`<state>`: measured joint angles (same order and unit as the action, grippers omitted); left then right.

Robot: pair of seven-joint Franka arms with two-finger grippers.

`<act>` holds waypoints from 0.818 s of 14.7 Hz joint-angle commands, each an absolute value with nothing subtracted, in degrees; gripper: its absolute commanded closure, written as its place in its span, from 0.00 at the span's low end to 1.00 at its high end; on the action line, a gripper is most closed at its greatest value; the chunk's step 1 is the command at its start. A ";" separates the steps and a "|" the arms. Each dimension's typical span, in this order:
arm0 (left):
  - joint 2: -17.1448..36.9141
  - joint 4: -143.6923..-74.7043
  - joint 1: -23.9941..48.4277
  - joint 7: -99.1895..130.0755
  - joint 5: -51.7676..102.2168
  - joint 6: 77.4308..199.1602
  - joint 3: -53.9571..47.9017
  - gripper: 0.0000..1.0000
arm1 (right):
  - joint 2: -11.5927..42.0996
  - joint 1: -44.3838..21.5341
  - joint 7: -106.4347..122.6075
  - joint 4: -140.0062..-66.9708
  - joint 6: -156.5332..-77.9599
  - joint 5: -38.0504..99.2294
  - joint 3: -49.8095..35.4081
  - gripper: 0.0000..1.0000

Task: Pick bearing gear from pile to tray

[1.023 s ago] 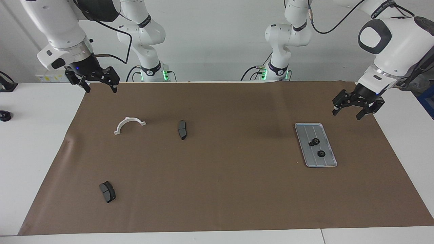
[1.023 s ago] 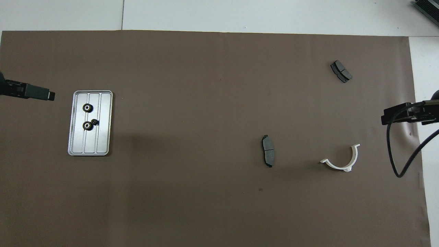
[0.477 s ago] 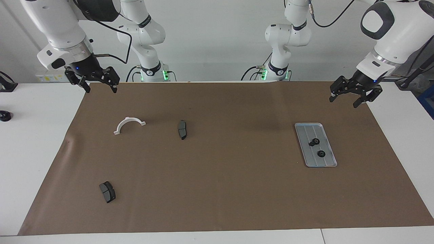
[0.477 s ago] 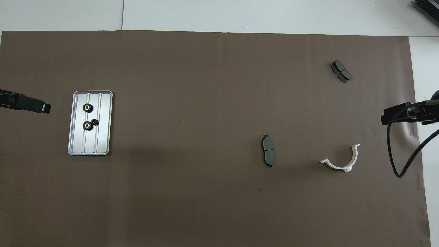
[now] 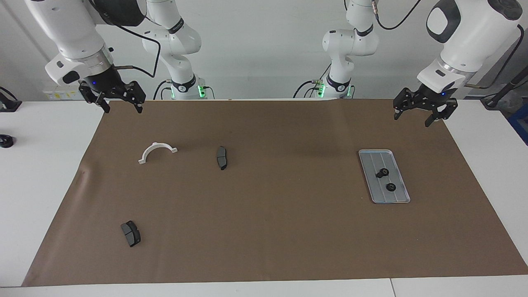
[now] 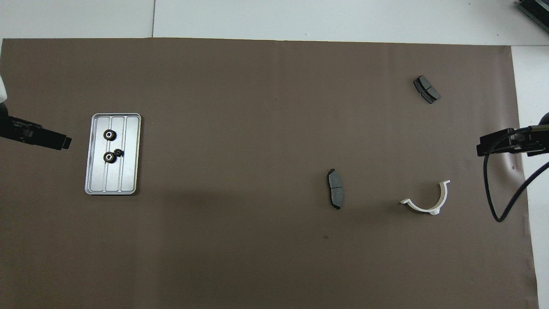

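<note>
Since a second ago the left gripper [image 5: 420,114] has lifted away from beside the tray [image 5: 384,176], jaws spread wide and empty; the right gripper [image 5: 114,100] waits, equally wide, over the mat's side edge. From overhead, three gears [image 6: 110,135] lie in the tray at the left arm's end.

Left gripper [image 5: 420,114] and right gripper [image 5: 119,102] both hang raised with jaws open and empty, each at its own worktop end.
</note>
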<state>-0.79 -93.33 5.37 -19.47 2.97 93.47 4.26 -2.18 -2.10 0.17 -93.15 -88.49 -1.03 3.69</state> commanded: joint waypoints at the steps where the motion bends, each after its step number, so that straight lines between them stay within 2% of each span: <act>1: -1.93 -93.52 3.96 -18.54 1.93 91.85 2.99 0.00 | -3.25 -2.11 1.58 -94.04 -88.15 -0.53 3.87 0.00; 12: -2.02 -92.99 1.93 -15.04 2.99 88.24 0.26 0.00 | -3.25 -2.11 1.58 -94.04 -88.15 -0.53 3.87 0.00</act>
<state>-1.35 -93.20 3.46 -17.04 3.23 89.72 1.76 -2.18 -2.10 0.17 -93.15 -88.49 -1.03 3.69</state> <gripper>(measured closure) 0.000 0.000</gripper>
